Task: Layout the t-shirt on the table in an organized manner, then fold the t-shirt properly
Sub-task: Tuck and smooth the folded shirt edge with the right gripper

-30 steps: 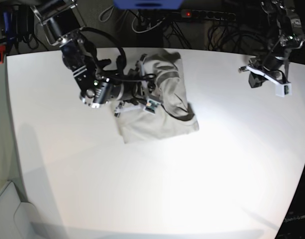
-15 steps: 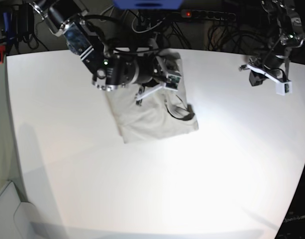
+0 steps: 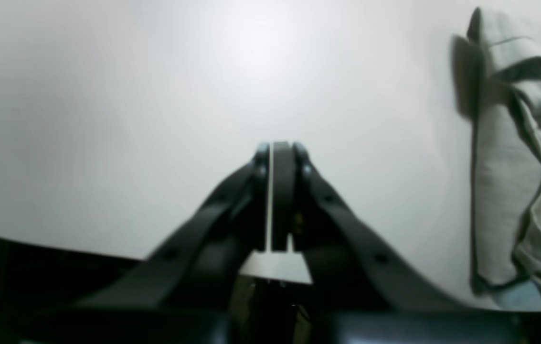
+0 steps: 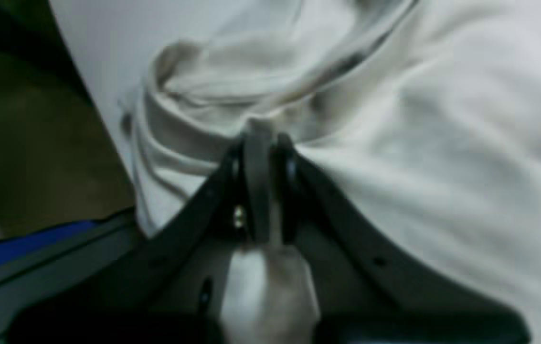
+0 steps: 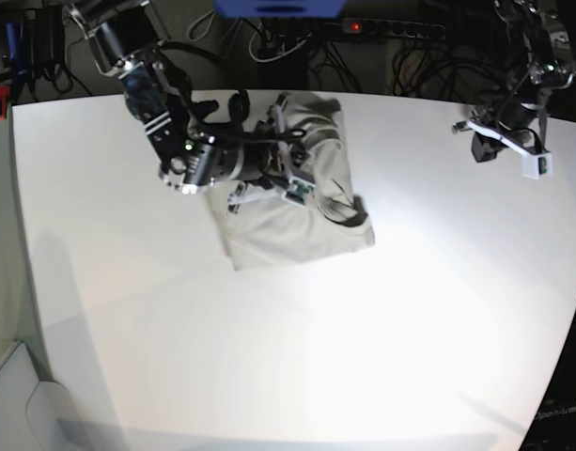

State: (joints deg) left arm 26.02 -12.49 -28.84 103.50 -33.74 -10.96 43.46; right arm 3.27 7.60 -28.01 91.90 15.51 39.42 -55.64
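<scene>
The light grey-beige t-shirt (image 5: 292, 230) lies bunched and partly folded on the white table (image 5: 269, 357), near its far edge. In the base view my right gripper (image 5: 289, 186) hovers above the shirt's upper middle. The right wrist view shows that gripper (image 4: 261, 138) shut above the t-shirt (image 4: 442, 143), with no cloth between the fingers. My left gripper (image 5: 505, 143) hovers over the table's far right, well away from the shirt. Seen from the left wrist, this gripper (image 3: 277, 149) is shut and holds nothing, and the t-shirt (image 3: 504, 167) lies at the right side.
A power strip with cables (image 5: 391, 28) and a blue object (image 5: 278, 7) sit past the table's far edge. The table's dark edge (image 3: 36, 267) runs close under the left gripper. A grey and blue object (image 4: 26, 246) shows beyond the table in the right wrist view.
My right gripper swung toward the table's far edge over the shirt's top, then came back over its middle. The left arm has not moved.
</scene>
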